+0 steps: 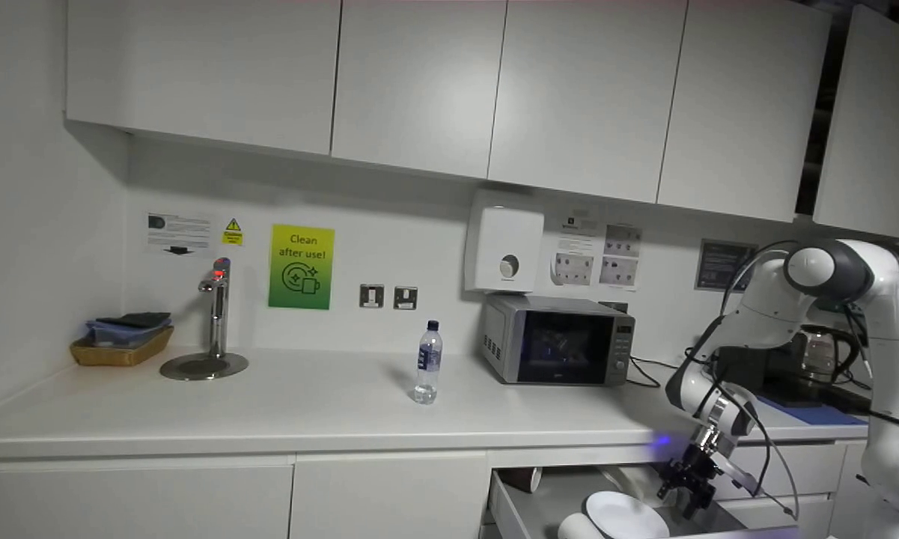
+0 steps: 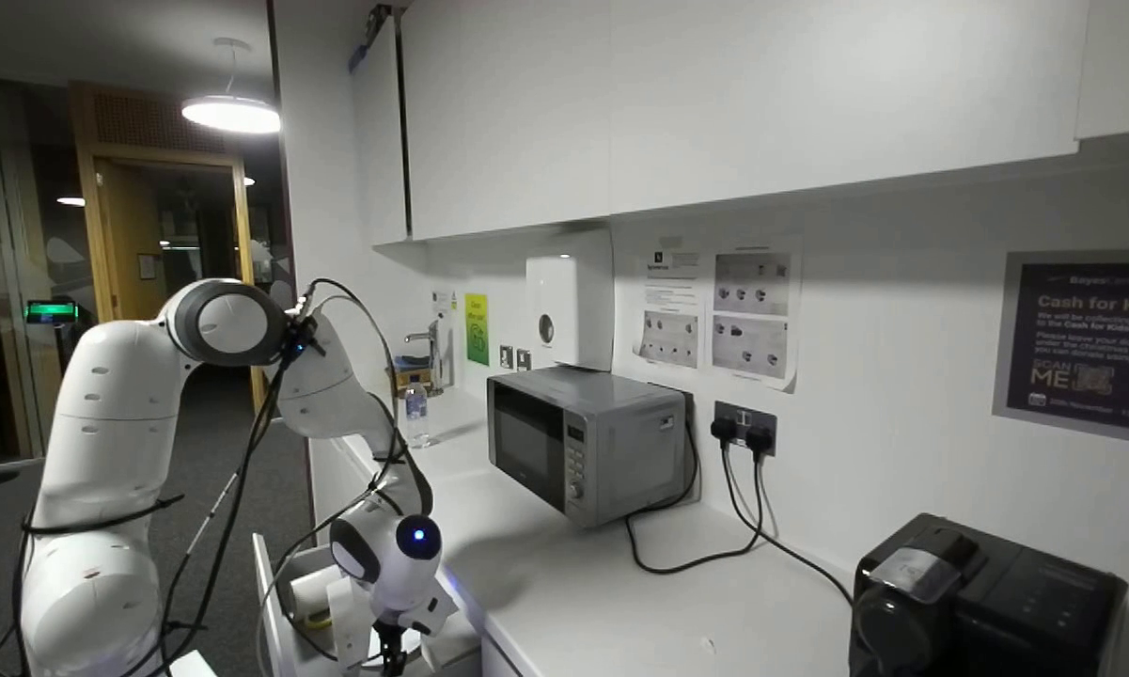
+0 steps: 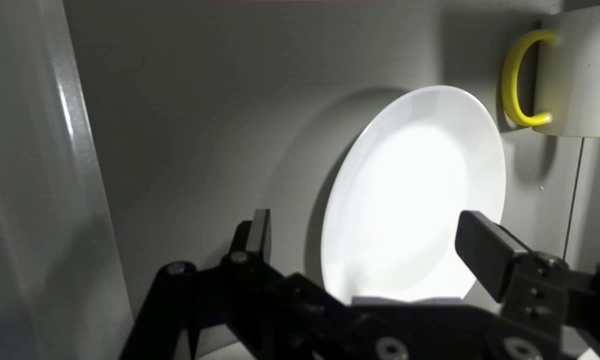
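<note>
Gripper (image 3: 365,230): fingers (image 3: 484,250) spread wide, nothing gripped; I find it low inside the drawer (image 3: 180,100), nearest the plate (image 3: 419,200). Contact I cannot confirm.
Plate: white, inside the drawer; from the wrist, one finger overlaps its face and the other stands beyond its edge, over grey drawer floor.
Rim: in my judgement, any grip belongs here, one finger each side, pads square to the edge, closing slowly; the glazed surface could slip.
Depth: I would verify finger height first, since the overlapping finger might press on the face and tip it.
Drawer: pulled out; holds crockery and a pale curved item (image 1: 625,479) I cannot identify.
Yellow-handled mug (image 3: 577,75): near the plate, apparently on its side; mouth not seen, contents undetermined.
Brown cup (image 1: 521,479): farther back in the drawer, partly hidden; contents undetermined.
Bottle (image 1: 428,367): upright on the counter (image 1: 292,397), capped, clear liquid low inside.
Basket (image 1: 105,356): holds what appear to be blue and dark cloths.
Microwave (image 1: 561,344): door shut; interior unreadable.
</note>
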